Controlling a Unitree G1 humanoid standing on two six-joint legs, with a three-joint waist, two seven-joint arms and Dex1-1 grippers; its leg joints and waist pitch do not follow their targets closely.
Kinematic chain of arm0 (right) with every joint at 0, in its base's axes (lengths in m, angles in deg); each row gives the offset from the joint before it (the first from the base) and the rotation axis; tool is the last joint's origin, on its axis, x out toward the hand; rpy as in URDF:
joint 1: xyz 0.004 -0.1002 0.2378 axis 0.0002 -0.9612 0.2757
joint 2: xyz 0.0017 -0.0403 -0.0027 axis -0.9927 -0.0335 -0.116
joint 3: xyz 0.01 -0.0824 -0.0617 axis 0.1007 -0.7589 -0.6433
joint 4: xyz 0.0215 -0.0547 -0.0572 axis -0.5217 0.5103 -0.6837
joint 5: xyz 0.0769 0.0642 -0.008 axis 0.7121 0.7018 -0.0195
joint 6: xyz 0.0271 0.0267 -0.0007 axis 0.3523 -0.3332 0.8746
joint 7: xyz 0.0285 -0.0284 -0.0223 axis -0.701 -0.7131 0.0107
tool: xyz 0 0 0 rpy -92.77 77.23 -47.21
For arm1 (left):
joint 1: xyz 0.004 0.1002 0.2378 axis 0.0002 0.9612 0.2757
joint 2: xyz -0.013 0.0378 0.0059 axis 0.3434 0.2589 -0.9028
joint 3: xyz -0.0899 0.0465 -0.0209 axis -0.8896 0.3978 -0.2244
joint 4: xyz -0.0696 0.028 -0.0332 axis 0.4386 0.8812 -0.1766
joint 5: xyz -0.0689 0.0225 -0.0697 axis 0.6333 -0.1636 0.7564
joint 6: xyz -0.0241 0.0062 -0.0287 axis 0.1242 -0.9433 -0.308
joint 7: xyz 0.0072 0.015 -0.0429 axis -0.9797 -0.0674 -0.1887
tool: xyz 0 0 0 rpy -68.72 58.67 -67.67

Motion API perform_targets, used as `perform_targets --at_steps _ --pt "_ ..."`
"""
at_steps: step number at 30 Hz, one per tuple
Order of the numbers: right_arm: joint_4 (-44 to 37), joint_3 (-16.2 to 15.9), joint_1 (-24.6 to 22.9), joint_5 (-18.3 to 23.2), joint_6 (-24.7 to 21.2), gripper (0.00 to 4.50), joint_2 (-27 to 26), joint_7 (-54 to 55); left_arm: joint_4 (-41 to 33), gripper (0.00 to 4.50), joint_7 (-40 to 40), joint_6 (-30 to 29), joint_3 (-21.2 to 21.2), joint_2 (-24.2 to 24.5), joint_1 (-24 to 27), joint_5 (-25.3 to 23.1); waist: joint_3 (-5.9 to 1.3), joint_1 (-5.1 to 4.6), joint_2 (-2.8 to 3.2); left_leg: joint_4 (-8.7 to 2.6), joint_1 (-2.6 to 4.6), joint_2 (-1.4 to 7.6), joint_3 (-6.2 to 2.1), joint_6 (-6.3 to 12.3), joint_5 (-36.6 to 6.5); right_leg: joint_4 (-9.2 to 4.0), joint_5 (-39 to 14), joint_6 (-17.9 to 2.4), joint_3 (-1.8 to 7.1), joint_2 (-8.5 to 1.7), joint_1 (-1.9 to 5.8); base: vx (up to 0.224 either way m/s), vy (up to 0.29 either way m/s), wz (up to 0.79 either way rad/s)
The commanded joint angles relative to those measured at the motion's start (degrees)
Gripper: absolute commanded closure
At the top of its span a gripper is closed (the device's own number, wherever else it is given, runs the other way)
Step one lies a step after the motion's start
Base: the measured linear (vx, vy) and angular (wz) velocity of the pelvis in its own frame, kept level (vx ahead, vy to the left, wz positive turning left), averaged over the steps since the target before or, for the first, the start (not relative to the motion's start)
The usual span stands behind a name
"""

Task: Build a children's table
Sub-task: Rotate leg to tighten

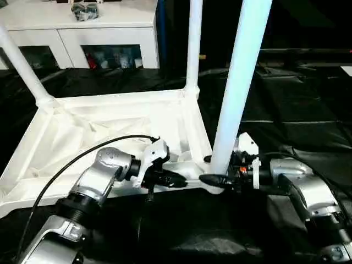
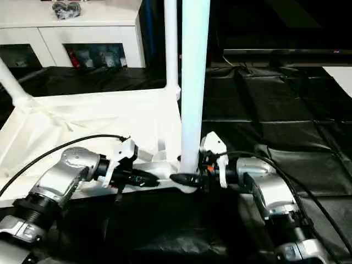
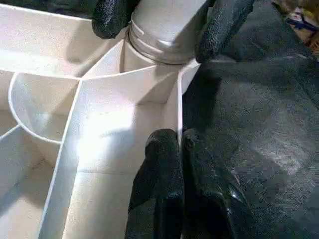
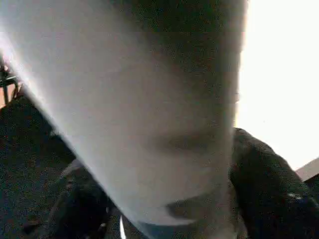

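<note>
Tabletop [image 1: 110, 126]: upturned on black sheet.
Left end effector [image 1: 181, 179]: clenched on tabletop's near rim.
Right end effector [image 1: 212, 180]: grasping near leg [image 1: 239, 82] at socket.

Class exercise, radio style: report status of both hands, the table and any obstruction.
Left hand shut, at the tabletop rim. Right hand fingers either side of the near leg at its corner socket. Three legs standing. Nothing in the way.

The near leg [image 1: 237, 82] stands between my two claws; behind it, two more legs [image 1: 193, 47] stand on the tabletop [image 1: 110, 126].
</note>
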Motion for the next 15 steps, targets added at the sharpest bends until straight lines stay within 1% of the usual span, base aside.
perform_targets --at_steps 1,2,5,10,11,12,13,14,15 --pt "-3.11 -2.26 -0.27 2.42 -0.7 1.63 -0.75 -2.62 -3.07 4.5 -0.07 0.4 -0.71 -0.82 -1.03 2.86 -3.7 -0.33 -0.99 -3.51 0.68 2.12 -0.75 4.11 -7.43 -3.82 -7.03 -14.18 2.06 -3.24 2.73 0.0 0.0 0.0" --pt "-3.44 -2.36 -0.43 2.62 -1.19 1.73 -0.72 -2.78 -3.18 4.5 0.04 0.17 -0.83 -0.82 -0.94 2.9 -3.71 -0.31 -0.97 -3.53 0.64 2.13 -0.79 4.12 -7.44 -3.8 -7.24 -14.18 2.06 -3.3 2.78 0.0 0.0 0.0" --pt "-4.24 -2.44 -0.9 3.16 -2.65 1.82 -0.77 -3.21 -3.47 4.5 0.21 -0.14 -1.07 -0.89 -0.72 2.78 -3.68 -0.25 -0.92 -3.51 0.68 2.11 -0.77 4.08 -7.47 -3.85 -7.78 -13.95 2.08 -3.3 2.78 0.0 0.0 0.0" --pt "-4.72 -2.49 -1.6 2.94 -3.22 1.9 -1.32 -1.98 -3.07 4.5 -1.17 0.15 -1.42 -1.31 -0.68 2.57 -3.69 -0.24 -0.87 -3.5 0.71 2.1 -0.77 3.86 -7.77 -3.91 -8.22 -13.77 2.09 -3.32 2.73 0.0 0.0 0.0" --pt "-4.69 -2.48 -1.78 2.81 -3.14 1.9 -1.54 -1.52 -2.73 4.5 -1.94 0.35 -1.57 -1.54 -0.79 2.38 -3.68 -0.27 -0.92 -3.51 0.66 2.07 -0.79 3.76 -7.86 -3.91 -8.4 -13.7 2.07 -3.29 2.77 0.0 0.0 0.0" --pt "-4.17 -2.23 -1.98 2.33 -2.94 1.9 -2.36 0.19 -1.7 4.5 -4.15 0.69 -2.13 -2.3 -1.25 1.93 -3.67 -0.26 -0.81 -3.51 0.73 2.1 -0.78 3.67 -8.06 -3.98 -8.64 -13.67 2.09 -3.32 2.69 0.0 0.0 0.0" --pt "-3.9 -2.07 -2.06 2.08 -2.9 1.9 -2.81 1.15 -1.17 4.5 -5.35 0.84 -2.46 -2.73 -1.5 1.68 -3.65 -0.3 -0.85 -3.53 0.83 2.09 -0.79 3.44 -8.4 -4.06 -8.99 -13.6 2.11 -3.29 2.62 0.0 0.0 0.0" --pt "-2.89 -1.7 -2.02 1.24 -2.73 1.91 -3.87 3.58 0.38 4.5 -8.48 1.66 -3.17 -3.71 -2.24 0.85 -3.67 -0.35 -0.93 -3.53 0.72 2.04 -0.8 3.36 -8.13 -4.02 -8.8 -13.54 2.12 -3.29 2.74 0.0 0.0 0.0" --pt "-2.55 -1.57 -2.0 0.91 -2.56 1.91 -4.22 4.39 0.78 4.5 -9.36 1.82 -3.38 -4.01 -2.45 0.63 -3.61 -0.54 -0.96 -3.57 0.6 1.91 -0.83 3.11 -8.16 -4.15 -9.19 -13.25 2.1 -3.28 2.75 0.0 0.0 0.0"
